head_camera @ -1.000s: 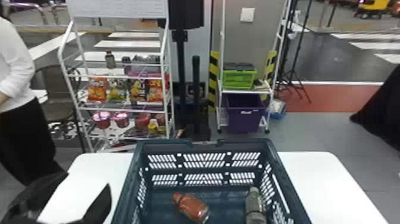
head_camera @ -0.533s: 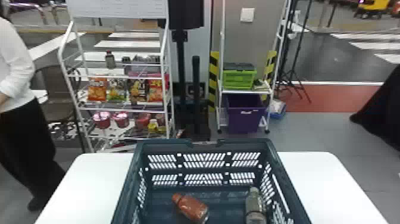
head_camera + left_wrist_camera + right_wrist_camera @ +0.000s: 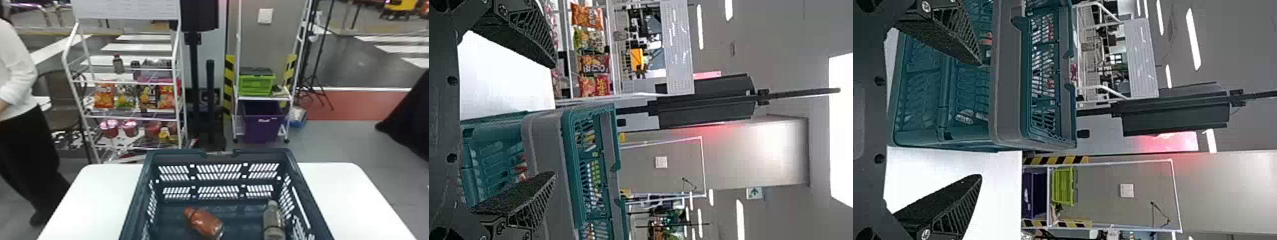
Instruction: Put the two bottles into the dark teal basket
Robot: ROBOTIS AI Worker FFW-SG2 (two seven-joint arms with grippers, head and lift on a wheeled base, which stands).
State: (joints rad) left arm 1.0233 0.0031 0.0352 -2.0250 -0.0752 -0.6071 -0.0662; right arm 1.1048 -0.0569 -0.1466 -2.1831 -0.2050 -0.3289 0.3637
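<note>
Legible wording: none can be made out with certainty. Light lettering is present on the front face of the purple bin (image 3: 263, 131) on the lower level of the rear rack (image 3: 236, 115); printed characters on the snack bags (image 3: 168, 95) and faint lines on the white panel (image 3: 126, 9) above the shelving unit (image 3: 68, 60) are too small or blurred to read. In the left wrist view, a small pale sign (image 3: 754, 193) near the ceiling carries a green arrow-like symbol.
</note>
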